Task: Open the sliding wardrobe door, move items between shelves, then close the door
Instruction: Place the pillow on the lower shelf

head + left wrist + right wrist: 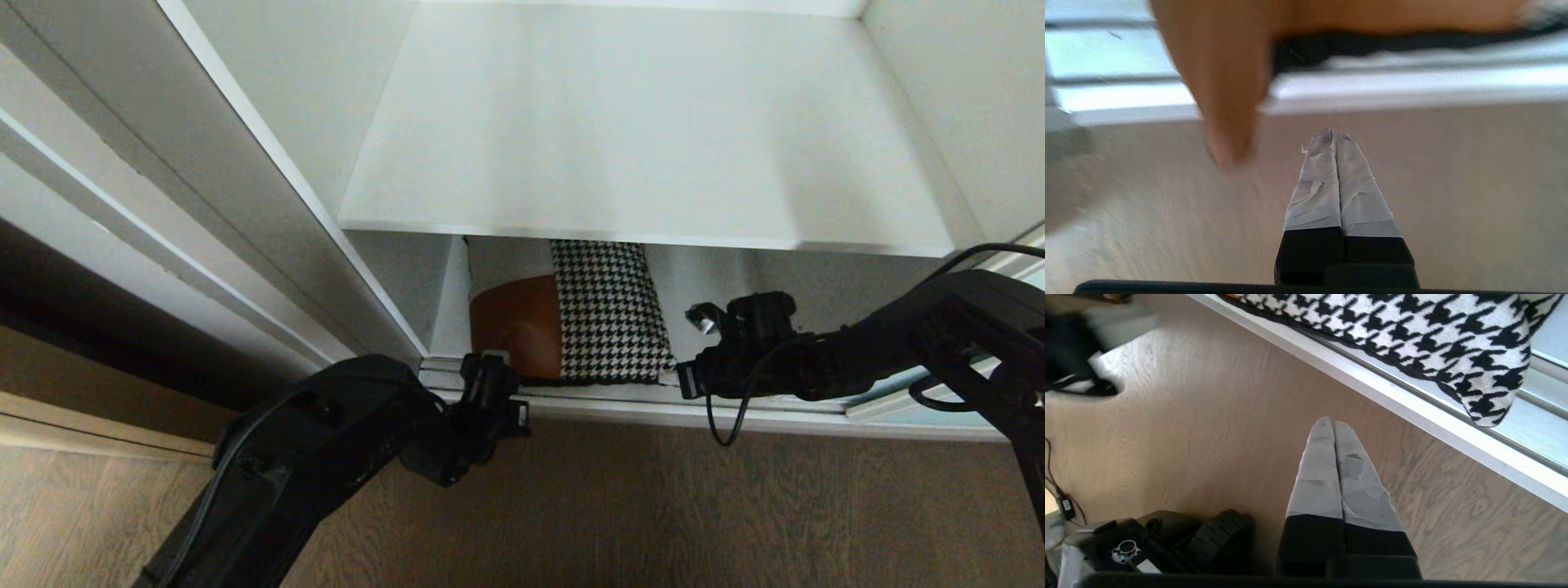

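The wardrobe stands open. A square patchwork cushion (571,314), brown leather beside black-white houndstooth, lies on the lower shelf (710,278) under the bare white upper shelf (653,122). Its front edge overhangs the floor track (620,400). A strip of the sliding wardrobe door's aqua glass (931,411) shows at the right. My left gripper (1334,136) is shut and empty over the wood floor, just below the cushion's brown corner (1224,81). My right gripper (1333,424) is shut and empty too, short of the houndstooth corner (1433,335).
The left arm (326,441) and right arm (857,351) reach in low from either side of the cushion. White frame rails (204,212) run along the wardrobe's left side. Part of my dark base (1167,539) sits on the wood floor (653,506).
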Tool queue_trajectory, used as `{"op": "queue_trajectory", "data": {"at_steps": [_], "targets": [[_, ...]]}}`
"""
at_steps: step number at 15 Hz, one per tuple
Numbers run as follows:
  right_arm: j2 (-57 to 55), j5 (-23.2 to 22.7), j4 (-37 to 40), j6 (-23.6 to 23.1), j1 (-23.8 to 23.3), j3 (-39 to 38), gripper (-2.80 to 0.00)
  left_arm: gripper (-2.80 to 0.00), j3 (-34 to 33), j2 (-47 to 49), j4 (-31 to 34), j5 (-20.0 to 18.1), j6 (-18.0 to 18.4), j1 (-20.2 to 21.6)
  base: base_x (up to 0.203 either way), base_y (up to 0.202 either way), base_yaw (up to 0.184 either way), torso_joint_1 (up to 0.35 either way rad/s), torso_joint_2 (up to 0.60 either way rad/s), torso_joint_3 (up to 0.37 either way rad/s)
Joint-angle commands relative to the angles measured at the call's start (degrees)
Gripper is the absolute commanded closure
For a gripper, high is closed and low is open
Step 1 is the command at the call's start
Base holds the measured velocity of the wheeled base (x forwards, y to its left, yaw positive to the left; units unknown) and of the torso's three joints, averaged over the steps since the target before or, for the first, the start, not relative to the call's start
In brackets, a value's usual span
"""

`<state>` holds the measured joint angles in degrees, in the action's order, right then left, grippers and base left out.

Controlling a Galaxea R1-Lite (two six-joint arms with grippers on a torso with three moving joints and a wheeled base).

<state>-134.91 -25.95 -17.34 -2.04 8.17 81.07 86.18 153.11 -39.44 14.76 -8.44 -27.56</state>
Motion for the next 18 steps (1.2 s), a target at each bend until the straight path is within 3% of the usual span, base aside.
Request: {"op": "queue_trajectory", "data": {"at_steps": [1,5,8,9,12,18], "targets": [[1.8,-0.9,-1.9,0.0,-0.7,-2.7,0.00,0.00,5.2,3.8,2.6,1.5,0.5,0.5,0.000,0.000,0.000,0.000,0.00,0.000],[1.3,-3.2,-3.5,2.0,-1.6,-0.8,0.00,0.00,10.2,5.1,6.7,1.7,1.3,0.5,0.000,0.000,0.000,0.000,0.00,0.000],[1.7,-3.4,-3.6,2.1,-1.8,-1.9,0.00,0.00,24.6,9.9,6.4,2.4,7.3,1.0,0.000,0.000,0.000,0.000,0.00,0.000],[1.4,-3.5,-3.8,2.1,-1.8,-1.4,0.00,0.00,26.3,10.5,6.1,2.6,9.3,1.3,0.000,0.000,0.000,0.000,0.00,0.000],[1.3,-3.5,-4.0,2.0,-2.0,-1.9,0.00,0.00,25.2,13.1,-1.1,2.9,11.3,1.6,0.000,0.000,0.000,0.000,0.00,0.000],[0.5,-3.4,-4.0,2.0,-2.0,-2.0,0.00,0.00,25.3,13.2,-2.4,1.6,11.8,1.7,0.000,0.000,0.000,0.000,0.00,0.000]]}}
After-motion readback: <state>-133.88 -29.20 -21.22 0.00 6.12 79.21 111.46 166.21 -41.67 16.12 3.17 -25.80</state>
